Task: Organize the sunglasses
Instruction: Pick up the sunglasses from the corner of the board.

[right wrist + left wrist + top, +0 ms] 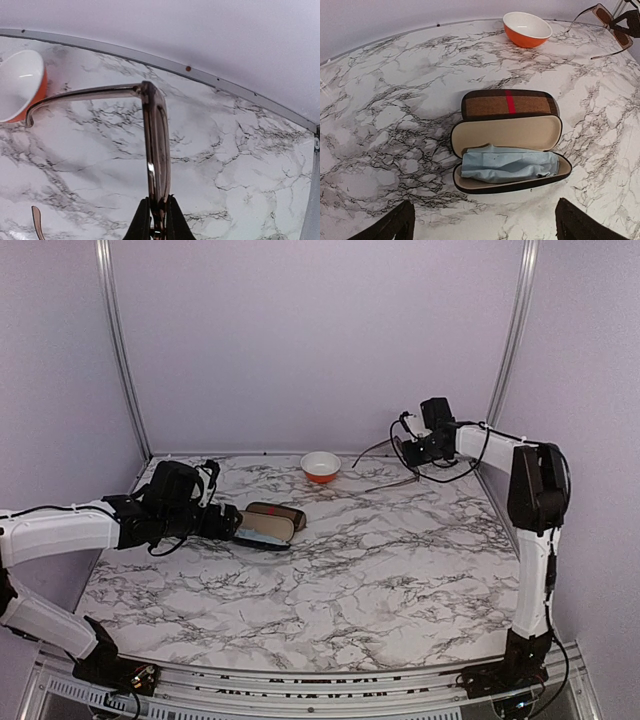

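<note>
My right gripper [157, 220] is shut on the front frame of the brown sunglasses [156, 135]. It holds them edge-on above the back right of the table, arms unfolded toward the left. From above, the right gripper [408, 450] hangs near the back wall with the sunglasses' thin arms [385, 482] trailing under it. The left wrist view shows the sunglasses [612, 25] at its top right. My left gripper [485, 222] is open just to the front left of the open brown case [510, 145]. A red stripe runs across the case's lid, and a blue cloth [507, 165] lies inside.
An orange bowl [320, 466] with a white inside stands at the back middle, left of the held sunglasses. The open case [270, 525] lies left of centre on the marble table [400, 570]. Walls close in the back and both sides.
</note>
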